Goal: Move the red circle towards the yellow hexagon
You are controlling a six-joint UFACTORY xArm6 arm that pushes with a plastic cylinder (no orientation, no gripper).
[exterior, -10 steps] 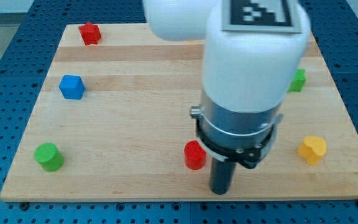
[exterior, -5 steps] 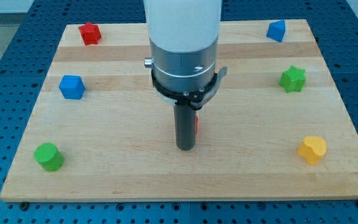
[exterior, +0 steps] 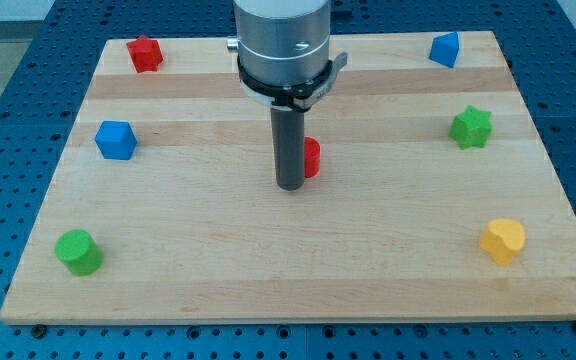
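The red circle [exterior: 312, 158] lies near the middle of the wooden board [exterior: 268, 280], mostly hidden behind my dark rod, with only its right side showing. My tip [exterior: 290, 187] rests on the board touching or almost touching the circle's left side, just below it in the view. The yellow block [exterior: 502, 240] sits far off at the view's bottom right, well apart from the circle and the tip.
A red block [exterior: 145, 53] is at the top left, a blue cube [exterior: 115, 139] at the left and a green cylinder [exterior: 78, 251] at the bottom left. A blue block [exterior: 444, 48] is at the top right, with a green star [exterior: 471, 127] below it.
My arm moved from the view's lower right up and to the left. The red circle slid up from near the bottom edge to the board's middle, staying beside the rod.
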